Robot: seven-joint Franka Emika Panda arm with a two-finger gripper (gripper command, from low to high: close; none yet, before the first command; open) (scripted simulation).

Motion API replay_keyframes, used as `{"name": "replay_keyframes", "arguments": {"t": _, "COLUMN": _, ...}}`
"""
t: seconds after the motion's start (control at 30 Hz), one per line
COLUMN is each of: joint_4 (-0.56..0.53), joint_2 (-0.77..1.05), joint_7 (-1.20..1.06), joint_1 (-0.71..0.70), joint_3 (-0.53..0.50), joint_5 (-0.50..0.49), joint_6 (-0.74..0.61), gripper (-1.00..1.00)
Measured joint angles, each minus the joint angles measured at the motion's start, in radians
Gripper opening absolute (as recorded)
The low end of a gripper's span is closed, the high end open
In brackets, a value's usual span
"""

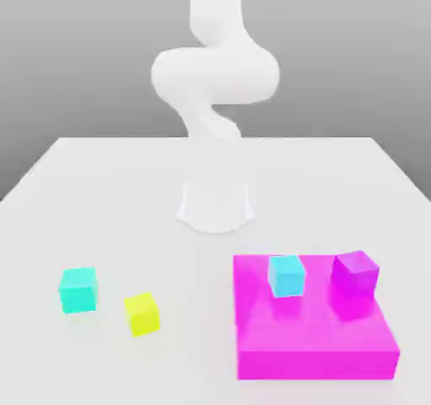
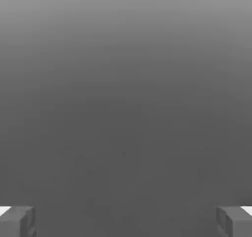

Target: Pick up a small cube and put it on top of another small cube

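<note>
In the exterior view, the white arm [image 1: 215, 75] rises from its round base at the middle of the pale tabletop [image 1: 101, 193] and bends up out of the top of the picture. Toward the exterior view's left, near the front of the tabletop, sits the small cube [image 1: 78, 290], turquoise, resting flat on the surface with nothing touching it. Just beside it, toward the exterior view's right and slightly nearer the front, stands a yellow cube [image 1: 142, 314], also alone on the tabletop and apart from the turquoise one. On the exterior view's right lies a wide, low magenta block [image 1: 316, 349], serving as a raised platform. Two things stand on its top face near the back edge: a lighter sky-blue cube [image 1: 286, 275] toward its middle, and a purple cube [image 1: 355, 274] near its right back corner. The two are apart from each other.

In the hand view, the gripper [image 2: 126, 221] shows as two grey fingers [image 2: 17, 221] at opposite edges of the picture, spread wide with nothing between them. Beyond them is plain grey background.
</note>
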Motion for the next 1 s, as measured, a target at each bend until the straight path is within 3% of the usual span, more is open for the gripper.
{"name": "replay_keyframes", "arguments": {"t": 0.43, "joint_4": -0.294, "joint_2": 0.485, "joint_7": -0.532, "joint_1": 0.001, "joint_3": -0.402, "joint_5": 0.038, "joint_6": 0.309, "gripper": 0.0}}
{"name": "replay_keyframes", "arguments": {"t": 0.63, "joint_4": -0.429, "joint_2": 0.708, "joint_7": -0.779, "joint_1": -0.079, "joint_3": -0.513, "joint_5": 0.059, "joint_6": 0.451, "gripper": 0.0}}
{"name": "replay_keyframes", "arguments": {"t": 0.8, "joint_4": -0.434, "joint_2": 0.832, "joint_7": -0.929, "joint_1": -0.137, "joint_3": -0.451, "joint_5": 0.199, "joint_6": 0.534, "gripper": 0.0}}
{"name": "replay_keyframes", "arguments": {"t": 1.0, "joint_4": -0.401, "joint_2": 0.962, "joint_7": -1.099, "joint_1": -0.281, "joint_3": -0.254, "joint_5": 0.426, "joint_6": 0.621, "gripper": 0.0}}
